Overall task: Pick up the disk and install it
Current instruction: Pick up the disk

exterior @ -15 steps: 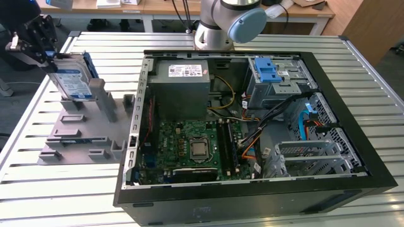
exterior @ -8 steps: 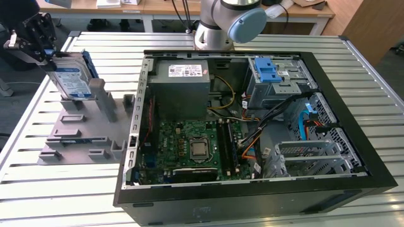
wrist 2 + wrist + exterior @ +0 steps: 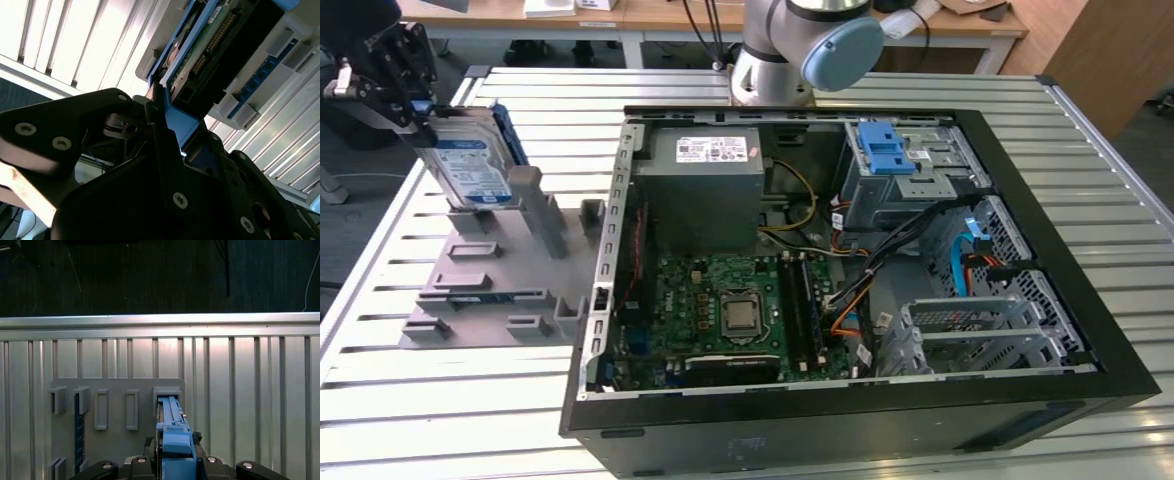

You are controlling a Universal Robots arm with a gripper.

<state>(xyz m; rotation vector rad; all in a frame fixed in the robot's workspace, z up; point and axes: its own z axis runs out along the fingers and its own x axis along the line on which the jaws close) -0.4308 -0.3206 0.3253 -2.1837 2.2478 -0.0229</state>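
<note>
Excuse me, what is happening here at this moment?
A robot arm's gripper has its jaws closed on the upper end of the disk, by its blue rail. The disk stands upright at the grey holder plate on the slatted table, beside the open computer case. It is not installed in the case yet.

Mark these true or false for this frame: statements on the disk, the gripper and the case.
1. The disk is already inside the computer case. False: it stands in the grey holder, on the exterior view's left of the case.
2. The gripper grips the disk's upper end. True.
3. The disk lies flat. False: it stands on edge.
4. The case is open, with its motherboard exposed. True.
</note>
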